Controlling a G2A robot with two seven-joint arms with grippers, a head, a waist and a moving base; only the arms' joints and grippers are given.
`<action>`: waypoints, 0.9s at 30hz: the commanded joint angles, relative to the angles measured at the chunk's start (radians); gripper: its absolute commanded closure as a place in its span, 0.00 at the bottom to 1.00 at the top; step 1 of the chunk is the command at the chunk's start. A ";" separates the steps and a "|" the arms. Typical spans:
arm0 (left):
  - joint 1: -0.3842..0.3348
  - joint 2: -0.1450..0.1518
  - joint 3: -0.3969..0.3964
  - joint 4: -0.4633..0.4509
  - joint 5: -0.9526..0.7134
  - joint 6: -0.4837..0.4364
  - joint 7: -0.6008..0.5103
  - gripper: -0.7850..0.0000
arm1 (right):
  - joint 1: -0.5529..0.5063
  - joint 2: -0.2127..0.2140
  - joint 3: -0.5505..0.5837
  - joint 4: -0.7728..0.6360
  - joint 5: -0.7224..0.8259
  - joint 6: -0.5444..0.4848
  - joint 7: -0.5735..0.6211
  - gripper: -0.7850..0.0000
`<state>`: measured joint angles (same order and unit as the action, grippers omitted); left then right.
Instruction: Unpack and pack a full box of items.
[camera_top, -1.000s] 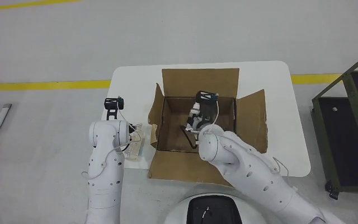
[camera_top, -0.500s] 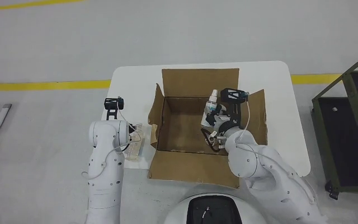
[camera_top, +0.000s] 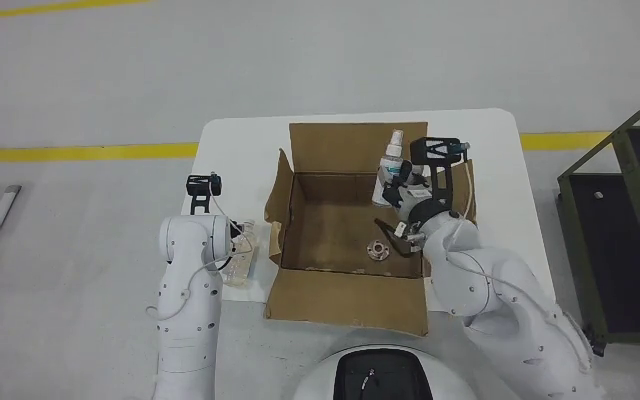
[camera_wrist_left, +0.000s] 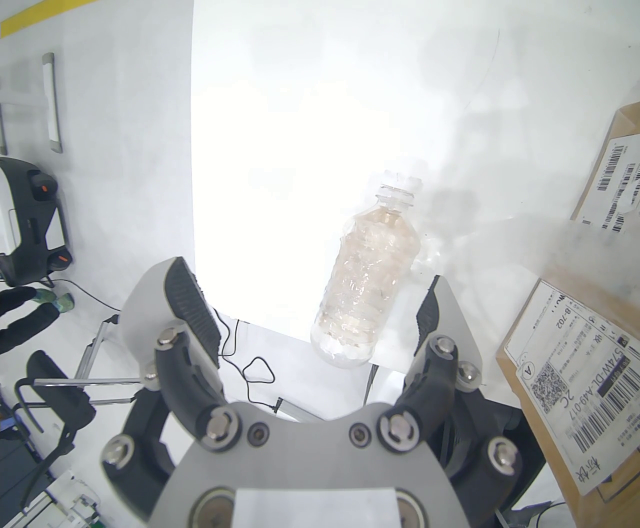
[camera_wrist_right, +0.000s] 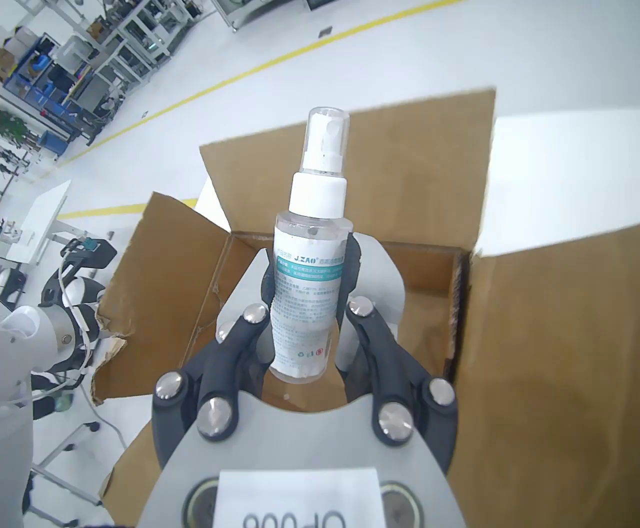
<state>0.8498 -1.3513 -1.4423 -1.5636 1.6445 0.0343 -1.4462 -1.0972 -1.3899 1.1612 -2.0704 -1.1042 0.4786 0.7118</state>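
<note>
— What do we have in the right gripper (camera_wrist_right: 309, 272)?

— We see its two fingers clamped on the upper to middle body of a spray bottle (camera_wrist_right: 305, 320). The bottle stands upright in the grip, and its clear cap points away from the wrist.

— And where is the cardboard box (camera_wrist_right: 425, 310) from there?

— It is directly below and beyond that gripper, with its flaps folded out. From above we place the gripper over the box's right-hand far corner, and the bottle is held up above the rim. On the box floor, below the gripper and towards the robot, we make out a small round metal part (camera_top: 377, 248).

— What about the left gripper (camera_wrist_left: 309, 292)?

— We find its jaws spread wide and holding nothing. Under it a clear water bottle (camera_wrist_left: 367, 290) lies on the white table (camera_wrist_left: 300, 125), with its cap pointing away from the wrist. The body sits nearer the finger on the box's side. We cannot tell whether that finger touches it.
</note>
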 joint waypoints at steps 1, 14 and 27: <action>0.000 0.000 0.000 0.000 0.000 0.000 0.000 0.00 | -0.008 0.011 0.060 -0.057 -0.031 -0.060 0.060 1.00; 0.000 0.000 0.000 0.000 0.000 0.000 0.000 0.00 | -0.200 0.061 0.489 -0.280 -0.049 -0.328 0.290 1.00; 0.000 0.000 0.000 0.000 0.000 0.000 0.000 0.00 | -0.206 0.062 0.497 -0.280 -0.047 -0.328 0.288 1.00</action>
<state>0.8498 -1.3513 -1.4423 -1.5636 1.6445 0.0343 -1.4462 -1.3032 -1.3283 1.6584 -2.3500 -1.1508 0.1501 0.9995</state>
